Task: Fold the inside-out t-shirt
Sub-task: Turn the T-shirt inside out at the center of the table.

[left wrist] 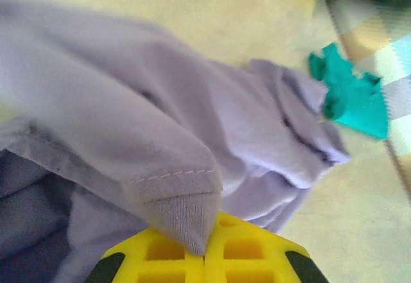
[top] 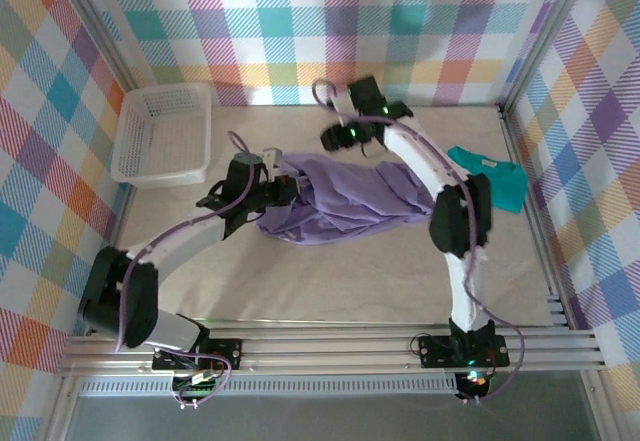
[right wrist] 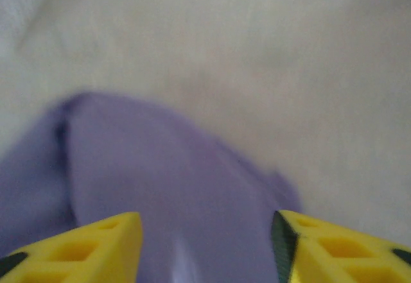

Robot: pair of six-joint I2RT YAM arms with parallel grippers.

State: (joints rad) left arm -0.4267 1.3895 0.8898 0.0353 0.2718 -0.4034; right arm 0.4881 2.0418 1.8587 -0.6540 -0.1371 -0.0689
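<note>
Lavender cotton t-shirt [top: 340,201] crumpled, left gripper [left wrist: 207,248] pinching stitched hem [left wrist: 174,181], right gripper [right wrist: 207,217] spread apart.

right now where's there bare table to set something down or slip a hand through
Widest bare table is the near strip between the lavender t-shirt and the arm bases. A smaller patch sits at the back, between the white basket and that shirt. Crowded: the middle around the shirt, and the right edge by the teal t-shirt.

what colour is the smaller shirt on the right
Teal green; the smaller shirt shows best in top external.
</note>
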